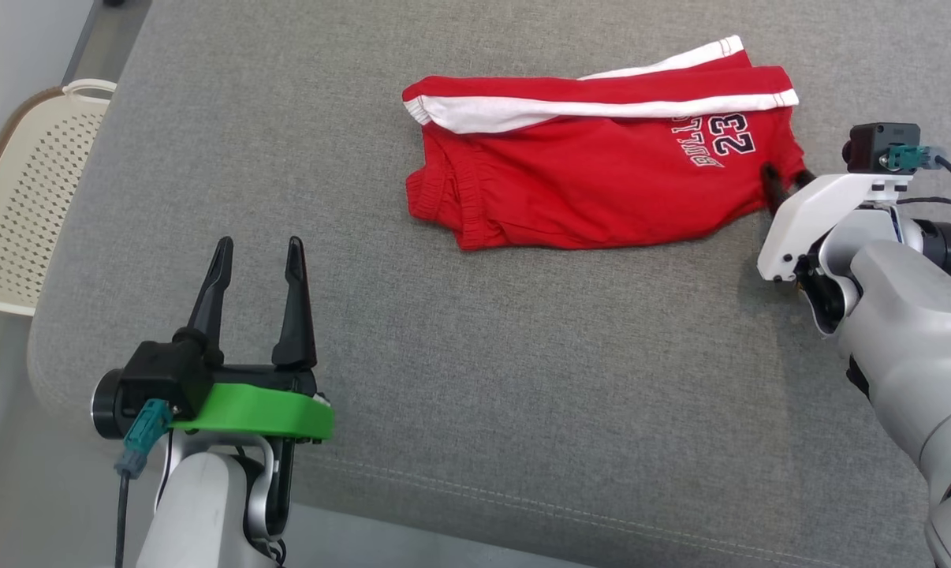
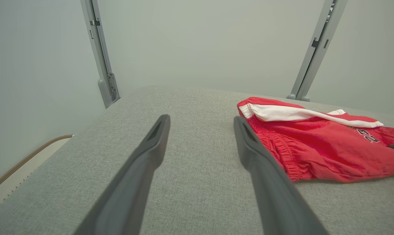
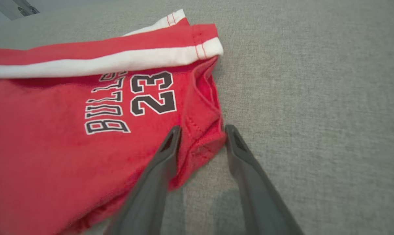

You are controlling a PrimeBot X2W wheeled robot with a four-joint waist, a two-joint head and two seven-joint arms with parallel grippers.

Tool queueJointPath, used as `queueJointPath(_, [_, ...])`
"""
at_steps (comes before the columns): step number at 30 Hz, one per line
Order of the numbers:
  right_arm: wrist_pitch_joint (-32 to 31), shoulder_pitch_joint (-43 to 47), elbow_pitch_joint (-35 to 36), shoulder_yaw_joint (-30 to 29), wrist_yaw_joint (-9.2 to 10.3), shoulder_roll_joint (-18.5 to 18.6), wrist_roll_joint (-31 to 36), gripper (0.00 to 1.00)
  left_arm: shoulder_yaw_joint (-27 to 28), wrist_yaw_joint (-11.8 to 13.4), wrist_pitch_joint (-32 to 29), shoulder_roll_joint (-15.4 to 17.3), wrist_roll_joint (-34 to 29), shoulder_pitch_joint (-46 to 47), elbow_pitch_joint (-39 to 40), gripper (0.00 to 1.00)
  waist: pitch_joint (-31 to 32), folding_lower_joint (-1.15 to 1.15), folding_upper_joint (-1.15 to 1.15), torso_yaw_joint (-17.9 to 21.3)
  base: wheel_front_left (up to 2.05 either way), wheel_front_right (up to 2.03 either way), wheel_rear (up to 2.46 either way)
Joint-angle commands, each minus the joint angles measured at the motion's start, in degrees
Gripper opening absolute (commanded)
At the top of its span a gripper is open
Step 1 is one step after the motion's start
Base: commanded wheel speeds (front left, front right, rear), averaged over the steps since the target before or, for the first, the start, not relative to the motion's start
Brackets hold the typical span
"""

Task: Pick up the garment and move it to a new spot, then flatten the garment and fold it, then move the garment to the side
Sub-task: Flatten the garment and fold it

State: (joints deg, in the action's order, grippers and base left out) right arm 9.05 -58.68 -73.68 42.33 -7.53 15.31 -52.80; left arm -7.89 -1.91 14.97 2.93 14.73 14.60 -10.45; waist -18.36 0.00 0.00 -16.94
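Wide-spread fingers on the left hand (image 2: 202, 119), poised over the grey bench (image 2: 190, 182) with nothing between them. Red shorts (image 2: 331, 153) (white stripe on top, gathered waistband nearest) lie beside its right finger, and two grey posts (image 2: 102, 65) stand behind.

Shorts (image 3: 53, 147): left part cut off, right wrist view.
Right end effector (image 1: 787, 177): fingers mostly hidden behind own housing, head view.
Laundry basket (image 1: 26, 197): cut off at the edge.

The table (image 1: 523, 355) lies bare between the left gripper (image 1: 259, 246) and the red garment (image 1: 586, 181), the one obstacle on it; a pale perforated basket (image 1: 26, 205) stands off its left edge.
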Motion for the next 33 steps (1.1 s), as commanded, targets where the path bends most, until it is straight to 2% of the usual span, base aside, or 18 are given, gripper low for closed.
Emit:
queueJointPath(1, [0.56, 1.23, -0.35, 0.01, 0.10, 0.00, -0.03, 0.00, -0.18, 0.42, 0.18, -0.01, 0.29, -0.56, -0.18, 1.00, 0.26, 0.00, 0.00, 0.29, 0.00, 0.00, 0.00])
queueJointPath(7, [2.88, 3.11, 1.80, 0.46, 0.10, -1.09, -1.07, 0.00, 0.06, 0.20, 0.18, 0.00, -0.26, -1.43, -1.42, 1.00, 2.17, 0.00, 0.00, 1.60, 0.00, 0.00, 0.00])
queueJointPath(13, [4.42, 8.29, 8.10, 1.52, 0.09, -1.04, -3.87, 0.00, 0.69, -0.33, 0.18, 0.01, -0.88, -3.08, -2.68, 1.00, 5.67, 0.00, 0.00, 3.55, 0.00, 0.00, 0.00])
queueJointPath(25, [5.71, 20.22, 22.53, 4.66, 0.09, 2.12, -11.89, 0.00, 1.97, -1.02, 0.18, 0.03, -2.06, -6.82, -3.97, 1.00, 12.41, 0.00, 0.00, 8.06, 0.00, 0.00, 0.00])
queueJointPath(33, [6.15, 26.38, 29.01, 5.58, 0.09, 4.56, -14.19, 0.00, 2.72, -1.29, 0.18, 0.04, -2.37, -9.03, -4.43, 1.00, 14.96, 0.00, 0.00, 10.17, 0.00, 0.00, 0.00])
